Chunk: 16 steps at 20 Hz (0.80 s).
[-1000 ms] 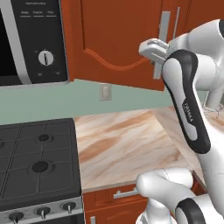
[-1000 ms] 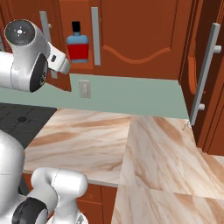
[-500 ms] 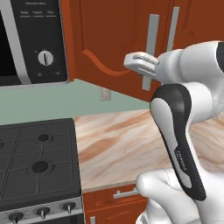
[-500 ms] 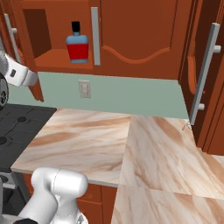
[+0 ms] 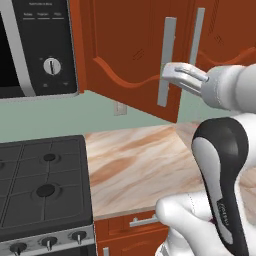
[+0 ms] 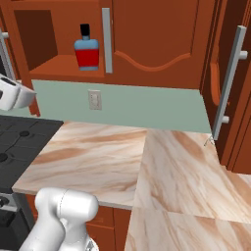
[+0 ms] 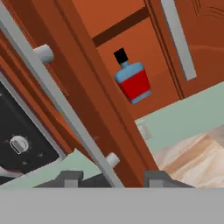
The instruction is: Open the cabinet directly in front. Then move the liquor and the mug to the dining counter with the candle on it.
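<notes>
Swinging wider than a second ago, the cabinet [image 5: 135,60] door is opening as your hand [image 5: 172,74] sits at its bar handle [image 7: 57,100], grip unclear, exposing the liquor [image 6: 87,48] on the shelf, seemingly rigid, slippery; grasp its body.

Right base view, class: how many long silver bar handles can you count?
3: one beside the liquor at, one far right, one partly cut off far left.

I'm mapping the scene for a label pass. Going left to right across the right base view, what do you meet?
Stove → liquor in the open cabinet → wall outlet → closed arched door → tall silver handle.
</notes>
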Motion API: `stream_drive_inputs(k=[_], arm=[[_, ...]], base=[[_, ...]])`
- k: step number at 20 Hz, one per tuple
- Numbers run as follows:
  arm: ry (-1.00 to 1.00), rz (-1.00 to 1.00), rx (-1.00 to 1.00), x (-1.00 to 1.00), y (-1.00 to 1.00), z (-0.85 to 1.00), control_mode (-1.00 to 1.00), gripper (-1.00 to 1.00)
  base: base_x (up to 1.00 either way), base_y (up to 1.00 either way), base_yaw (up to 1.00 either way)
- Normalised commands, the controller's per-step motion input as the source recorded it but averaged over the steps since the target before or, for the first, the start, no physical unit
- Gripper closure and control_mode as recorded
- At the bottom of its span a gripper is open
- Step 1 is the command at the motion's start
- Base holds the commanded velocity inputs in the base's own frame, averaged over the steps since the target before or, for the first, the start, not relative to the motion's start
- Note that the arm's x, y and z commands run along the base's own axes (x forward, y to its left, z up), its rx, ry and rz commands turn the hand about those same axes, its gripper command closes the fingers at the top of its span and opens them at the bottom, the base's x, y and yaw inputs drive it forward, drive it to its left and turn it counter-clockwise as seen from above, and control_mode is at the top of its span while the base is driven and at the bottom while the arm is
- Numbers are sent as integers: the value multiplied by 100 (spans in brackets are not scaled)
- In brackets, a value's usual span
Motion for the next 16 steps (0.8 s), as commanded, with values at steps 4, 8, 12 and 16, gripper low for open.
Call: stream_drive_inputs(k=[4, 8, 12, 16], arm=[[-9, -1, 9, -95, -73, 39, -100, -100], [0, 0, 34, -73, -56, 38, -100, -100], [3, 0, 41, -27, -25, 13, -100, -100], [6, 0, 37, 9, 0, 0, -100, -100]], base=[[0, 0, 0], [0, 0, 0], [0, 0, 0], [0, 0, 0]])
